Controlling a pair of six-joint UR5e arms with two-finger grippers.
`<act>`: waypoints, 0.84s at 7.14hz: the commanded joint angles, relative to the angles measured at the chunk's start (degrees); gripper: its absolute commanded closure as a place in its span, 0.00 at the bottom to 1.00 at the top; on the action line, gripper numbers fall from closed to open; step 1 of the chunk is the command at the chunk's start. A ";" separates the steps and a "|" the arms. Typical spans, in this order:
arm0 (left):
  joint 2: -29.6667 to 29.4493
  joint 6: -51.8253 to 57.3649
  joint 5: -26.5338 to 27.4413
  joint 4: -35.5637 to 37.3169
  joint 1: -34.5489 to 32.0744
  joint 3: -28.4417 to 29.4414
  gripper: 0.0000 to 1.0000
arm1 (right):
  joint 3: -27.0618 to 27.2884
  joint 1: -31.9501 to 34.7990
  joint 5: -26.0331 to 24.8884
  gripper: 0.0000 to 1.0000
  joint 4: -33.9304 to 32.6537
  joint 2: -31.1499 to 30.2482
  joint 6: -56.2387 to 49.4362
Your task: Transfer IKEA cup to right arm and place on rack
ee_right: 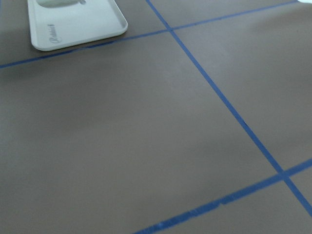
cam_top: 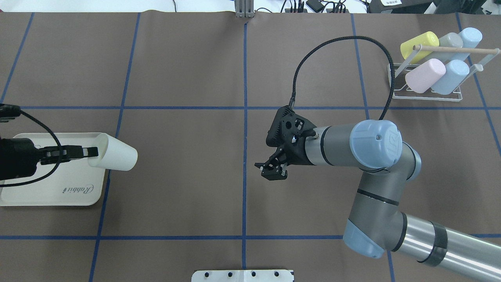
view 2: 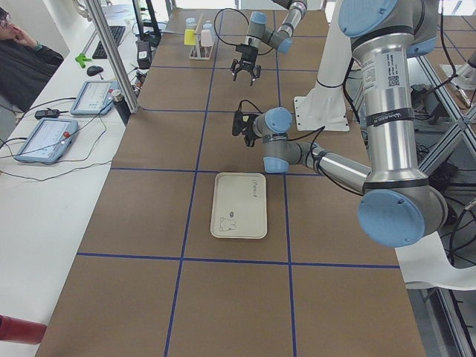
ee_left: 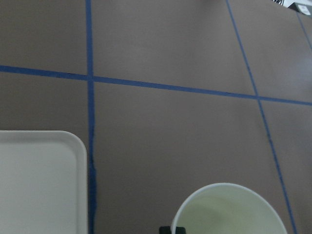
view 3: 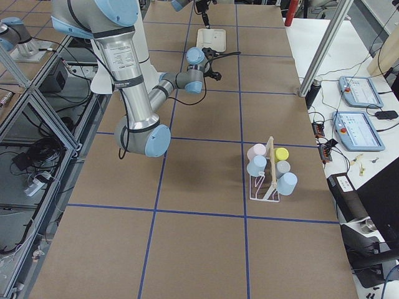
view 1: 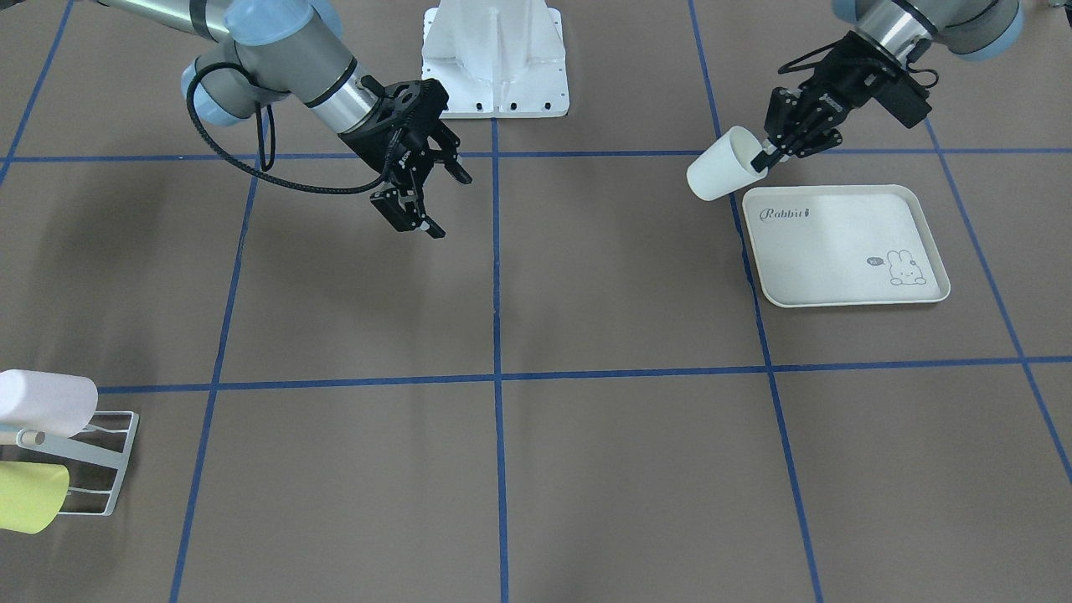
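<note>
In the overhead view the left arm (cam_top: 15, 160) is mostly cut off at the edge, and only its black wrist and fingers show. The front view crops the rack (view 1: 113, 469) at its left border. The right wrist camera shows none of its own fingers, only bare table (ee_right: 146, 146) and the far tray (ee_right: 73, 24). The left wrist camera catches just two fingertips (ee_left: 171, 229) at the cup's rim. In both side views the cup is too small to make out.

The left end effector (cam_top: 92, 152) slants steeply down over the tray (cam_top: 47, 196), pinched shut on the rim wall of the white cup (cam_top: 115, 156). The right arm (cam_top: 375, 149) comes in from the table's near right corner, bends sharply at the elbow and holds its wrist slanting steeply down. The right end effector (cam_top: 272, 170) hangs above the table near the centre line. It is spread wide, holds nothing and faces towards the cup, well apart from it.

The cup is held off the table at the tray's inner edge. Its long axis slants steeply along the table's length. Its mouth is turned towards the left wrist, and its closed base points at the right end effector and dips steeply.

The rack (cam_top: 426, 98) stands at the far right corner, well apart. It carries five pastel cups (cam_top: 424, 75) under a wooden rod (cam_top: 450, 49).
</note>
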 commanded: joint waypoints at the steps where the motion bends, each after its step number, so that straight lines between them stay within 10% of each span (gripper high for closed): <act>1: -9.27 -9.51 0.42 0.02 3.48 -0.06 1.00 | -8.17 -4.11 -4.95 0.01 19.79 0.29 0.09; 6: -19.32 -12.71 9.30 0.55 11.94 5.54 1.00 | -11.99 -5.00 -5.32 0.04 31.55 1.52 0.53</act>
